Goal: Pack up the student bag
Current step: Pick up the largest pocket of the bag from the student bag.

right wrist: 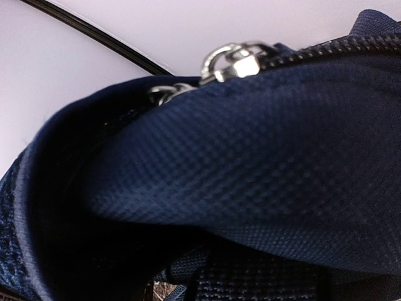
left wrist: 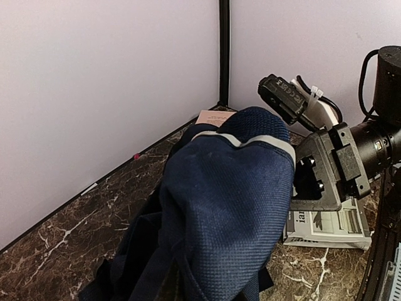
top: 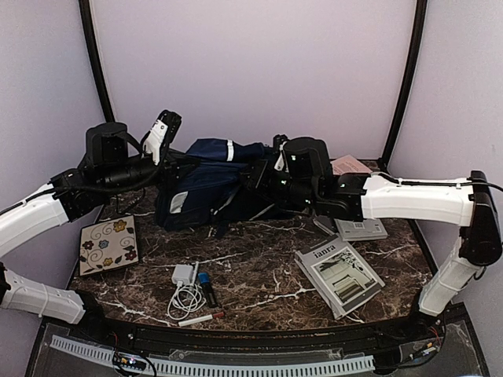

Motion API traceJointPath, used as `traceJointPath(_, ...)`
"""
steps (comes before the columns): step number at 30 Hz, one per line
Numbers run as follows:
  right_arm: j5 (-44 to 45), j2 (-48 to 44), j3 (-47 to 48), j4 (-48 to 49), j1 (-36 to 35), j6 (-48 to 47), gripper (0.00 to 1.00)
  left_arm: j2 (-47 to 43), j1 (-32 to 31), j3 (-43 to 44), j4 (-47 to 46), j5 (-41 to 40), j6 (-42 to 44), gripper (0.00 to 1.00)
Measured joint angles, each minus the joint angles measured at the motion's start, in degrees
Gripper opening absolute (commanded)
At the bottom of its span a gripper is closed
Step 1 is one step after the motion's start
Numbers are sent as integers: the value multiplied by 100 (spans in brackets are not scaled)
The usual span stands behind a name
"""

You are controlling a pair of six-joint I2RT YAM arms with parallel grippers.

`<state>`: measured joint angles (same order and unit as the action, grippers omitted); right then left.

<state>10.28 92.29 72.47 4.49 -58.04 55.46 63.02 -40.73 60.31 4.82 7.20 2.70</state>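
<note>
— While the large dark navy fabric student bag is being viewed at the rear middle of the dark veined marble table, which way is its long axis being laid?

— Across the table, roughly side to side, with the white-striped end being raised toward the back wall. The bag is being flanked by both arms: it lies rightward of the left gripper and leftward of the right gripper.

— Which is being counted as nearer?

— The right one. Its forearm is being stretched low and level from the right, and its tip is being pressed into the bag's right end. In its own wrist view navy weave and a silver metal zip pull are being shown.

— And the jaws?

— They are being hidden by fabric, so whether cloth is being pinched cannot be told. The left gripper is being held raised at the bag's upper left edge, tilted up and back. Its spread cannot be told either, since its fingers are not being shown in its own view.

— What is the coming move being judged to turn on?

— Probably on the zip line, which is being judged to run along that same side-to-side axis, with one arm at each end.
</note>
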Motion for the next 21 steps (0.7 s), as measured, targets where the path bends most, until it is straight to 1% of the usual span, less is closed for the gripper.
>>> traceJointPath(6,236,39,2,85,-22,17,38,0,0,-15,-9,74,-20,0)
traceJointPath(10,260,37,-24,127,-9,76,31,2,0,-15,-11,81,-20,0)
traceJointPath(12,264,24,-98,186,4,101,30,2,0,-17,-11,83,-20,0)
traceJointPath(16,282,-199,-345,131,61,101,30,2,-4,-31,-11,116,-17,0)
traceJointPath(21,306,-531,-468,-177,157,2,31,2,-4,-31,-31,122,-17,0)
